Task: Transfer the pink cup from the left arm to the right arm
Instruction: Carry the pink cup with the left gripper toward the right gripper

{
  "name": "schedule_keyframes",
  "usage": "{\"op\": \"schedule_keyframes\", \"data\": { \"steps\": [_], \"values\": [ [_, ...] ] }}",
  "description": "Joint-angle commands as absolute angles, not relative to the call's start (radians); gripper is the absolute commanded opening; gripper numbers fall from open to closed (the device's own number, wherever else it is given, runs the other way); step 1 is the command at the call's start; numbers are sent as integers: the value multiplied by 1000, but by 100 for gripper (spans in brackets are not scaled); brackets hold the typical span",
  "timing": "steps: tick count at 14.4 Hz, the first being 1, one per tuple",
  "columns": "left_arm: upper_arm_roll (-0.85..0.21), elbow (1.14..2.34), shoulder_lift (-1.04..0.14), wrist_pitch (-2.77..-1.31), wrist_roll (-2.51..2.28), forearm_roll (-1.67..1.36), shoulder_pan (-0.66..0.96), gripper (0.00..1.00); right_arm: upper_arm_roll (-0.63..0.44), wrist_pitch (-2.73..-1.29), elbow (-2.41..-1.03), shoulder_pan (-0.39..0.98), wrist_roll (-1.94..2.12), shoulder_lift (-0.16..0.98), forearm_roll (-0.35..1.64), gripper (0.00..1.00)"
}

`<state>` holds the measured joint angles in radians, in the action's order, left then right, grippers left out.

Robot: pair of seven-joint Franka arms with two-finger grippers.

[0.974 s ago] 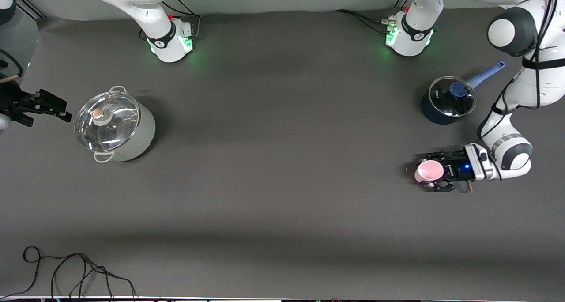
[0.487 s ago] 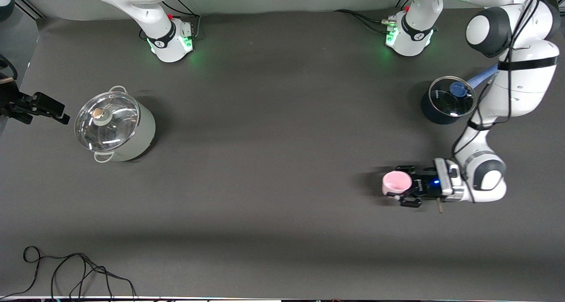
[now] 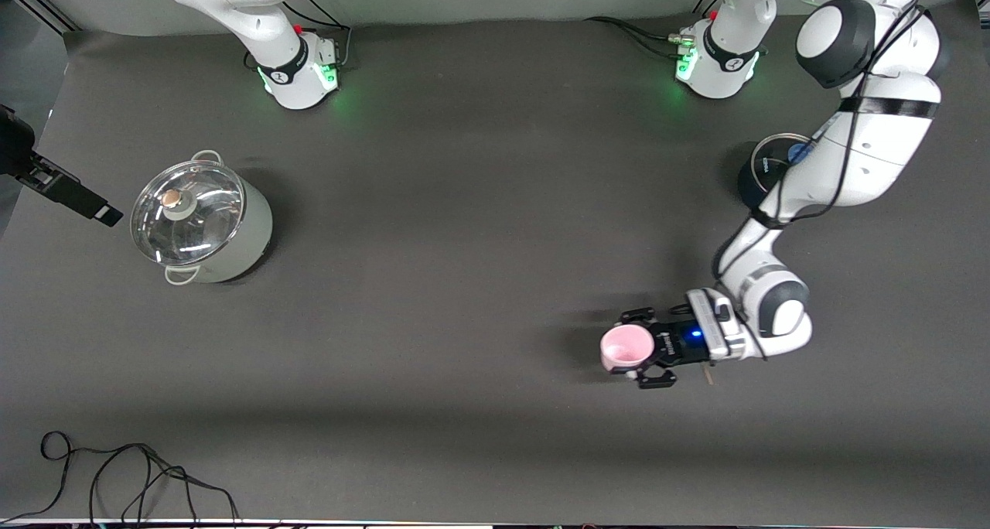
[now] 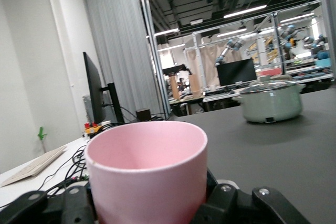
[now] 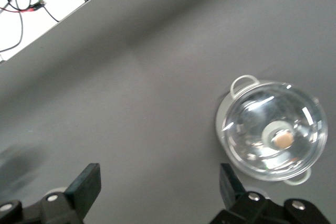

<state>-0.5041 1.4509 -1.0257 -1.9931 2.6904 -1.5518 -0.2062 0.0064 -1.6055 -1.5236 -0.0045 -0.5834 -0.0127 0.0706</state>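
Pink plastic, tapered and handleless, the pink cup (image 3: 625,346) sits upright, mouth up, clenched between the fingers of the left gripper (image 3: 646,346), which carries it in the air over bare dark mat on the left arm's half of the table. In the left wrist view the cup (image 4: 147,174) fills the foreground and the black fingers (image 4: 231,203) clasp it low on its wall, so the upper wall and rim stand free.

On the front view's clock face, the cup lies at about four o'clock from the table's centre. The right gripper (image 3: 73,196) hangs at nine o'clock, at the table's edge, just beside the lidded pale-green stockpot (image 3: 203,221); its own camera shows the fingers (image 5: 84,187) spread wide and empty, with the pot's glass lid (image 5: 273,132) below. The dark saucepan (image 3: 762,179) sits at two o'clock, partly hidden by the left arm.

The handover is hardly begun, I judge: the two grippers are well apart. To do it well, bring the cup level toward the middle, wall turned to the right arm. The right gripper should clear the stockpot, then take the free upper wall. The left should let go only once that grip is firm; the smooth taper could slip.
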Motion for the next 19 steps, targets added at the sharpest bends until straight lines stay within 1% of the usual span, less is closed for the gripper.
{"op": "schedule_keyframes", "data": {
  "steps": [1,6,8,10,11,14,15,16,19],
  "values": [
    [-630,1413,-1022,-2184,2660,-1580,-204,0,3,-1578,-1508,2,-629,-14,104,100],
    [-891,1342,-1012,-2593,2537,-1577,-184,0,3,-1574,-1506,14,-630,-14,103,100],
    [-957,1315,-1005,-2754,2520,-1575,-132,0,5,-1574,-1506,34,-632,-8,103,100],
    [-1008,1257,-1005,-2926,2476,-1574,-56,0,3,-1574,-1508,51,-632,-3,98,100],
    [-1018,1227,-1003,-2989,2442,-1572,-13,0,3,-1574,-1508,51,-632,-3,98,100],
    [-1009,1071,-992,-3222,2363,-1568,188,0,5,-1574,-1502,52,-632,-2,103,100],
    [-1002,1024,-992,-3276,2340,-1568,249,0,12,-1574,-1494,72,-634,-2,101,100],
    [-1002,993,-992,-3298,2315,-1566,288,0,12,-1574,-1477,95,-643,8,101,100],
    [-1002,973,-983,-3315,2287,-1566,342,0,28,-1566,-1416,142,-738,40,103,100]
  ]
}}
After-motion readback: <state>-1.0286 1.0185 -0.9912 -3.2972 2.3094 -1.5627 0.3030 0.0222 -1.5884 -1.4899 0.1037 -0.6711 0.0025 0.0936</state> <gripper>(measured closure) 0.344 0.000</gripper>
